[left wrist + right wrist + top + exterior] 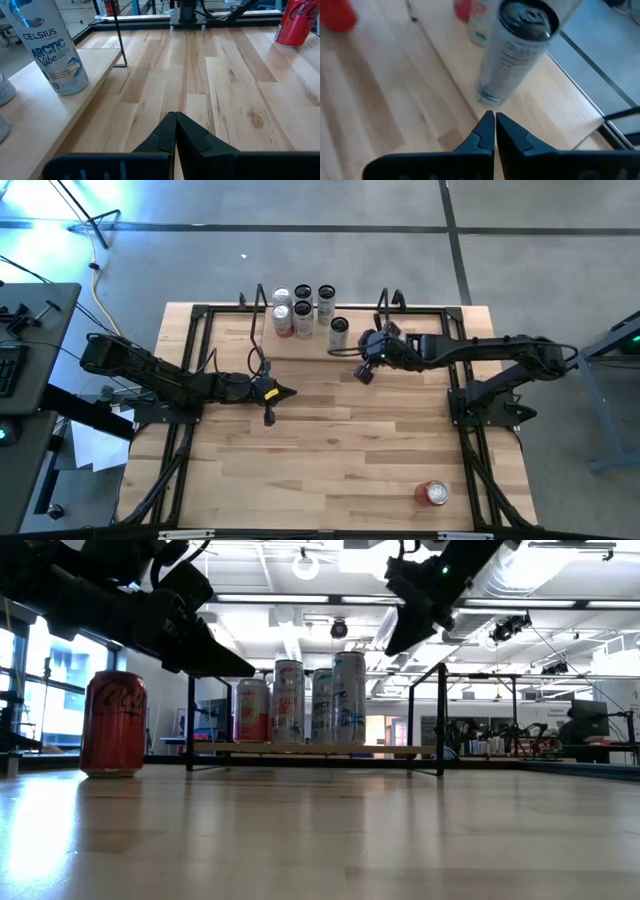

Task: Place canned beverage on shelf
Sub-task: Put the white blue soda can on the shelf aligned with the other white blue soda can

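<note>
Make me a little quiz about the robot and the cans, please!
1. True or false: the red can stands on the shelf.
2. Pick one. The jaws of the right arm are: A) wide open, B) shut on a can, C) shut with nothing in them.
3. Short answer: which arm's jaws are nearer the shelf, the left arm or the right arm?

Key
1. False. It stands on the table, far from the shelf.
2. C.
3. The right arm.
</note>
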Tool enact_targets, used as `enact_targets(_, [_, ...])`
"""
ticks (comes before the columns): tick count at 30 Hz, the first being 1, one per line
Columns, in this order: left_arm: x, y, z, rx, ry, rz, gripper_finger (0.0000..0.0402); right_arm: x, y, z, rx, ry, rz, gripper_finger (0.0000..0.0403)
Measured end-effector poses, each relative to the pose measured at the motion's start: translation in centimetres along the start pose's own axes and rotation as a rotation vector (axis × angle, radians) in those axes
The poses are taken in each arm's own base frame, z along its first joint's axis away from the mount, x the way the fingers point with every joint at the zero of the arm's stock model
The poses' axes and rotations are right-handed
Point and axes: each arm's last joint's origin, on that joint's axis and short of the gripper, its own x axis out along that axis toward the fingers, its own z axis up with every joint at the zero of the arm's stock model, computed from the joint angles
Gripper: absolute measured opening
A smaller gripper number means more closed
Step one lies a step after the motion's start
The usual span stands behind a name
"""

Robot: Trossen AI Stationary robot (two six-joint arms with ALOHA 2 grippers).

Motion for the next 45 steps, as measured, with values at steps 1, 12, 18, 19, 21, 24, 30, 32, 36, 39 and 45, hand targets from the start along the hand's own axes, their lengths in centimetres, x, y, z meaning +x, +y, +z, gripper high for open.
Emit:
enact_targets(1, [0.0, 0.0, 0.0, 0.0, 0.0, 0.0, 0.0, 0.4, -0.1, 0.0, 0.009, 0.007, -0.01, 0.0])
enact_targets(12, [0.0, 0.0, 0.0, 0.001, 0.001, 0.0, 0.0, 4.8, -1.7, 0.8, 0.103, -0.037, -0.067, 0.0])
enact_targets(18, [0.0, 0.0, -0.1, 0.002, 0.007, 0.0, 0.0, 5.4, -2.8, 1.4, 0.134, -0.078, -0.074, 0.0])
enact_targets(19, [0.0, 0.0, -0.1, 0.002, 0.007, 0.0, 0.0, 5.5, -2.9, 1.6, 0.136, -0.088, -0.066, 0.0])
enact_targets(21, [0.0, 0.0, -0.1, 0.002, 0.007, 0.0, 0.0, 5.9, -3.0, 1.8, 0.129, -0.109, -0.05, 0.0])
enact_targets(24, [0.0, 0.0, -0.1, 0.002, 0.007, 0.0, 0.0, 6.5, -3.0, 2.0, 0.11, -0.134, -0.036, 0.0])
enact_targets(30, [0.0, 0.0, -0.1, 0.002, 0.007, 0.0, 0.0, 6.8, -3.7, 2.1, 0.087, -0.14, -0.044, 0.0])
enact_targets(32, [0.0, 0.0, -0.1, 0.002, 0.008, 0.0, 0.0, 6.4, -3.9, 2.2, 0.094, -0.139, -0.048, 0.0])
enact_targets(36, [0.0, 0.0, -0.1, 0.002, 0.008, 0.0, 0.0, 5.6, -3.5, 2.0, 0.106, -0.119, 0.011, 0.0])
enact_targets(39, [0.0, 0.0, -0.1, 0.002, 0.008, 0.0, 0.0, 5.7, -2.5, 1.7, 0.1, -0.09, 0.11, 0.0])
enact_targets(45, [0.0, 0.0, -0.1, -0.005, 0.009, 0.0, 0.0, 7.4, -0.8, 1.6, 0.078, -0.118, 0.14, 0.0])
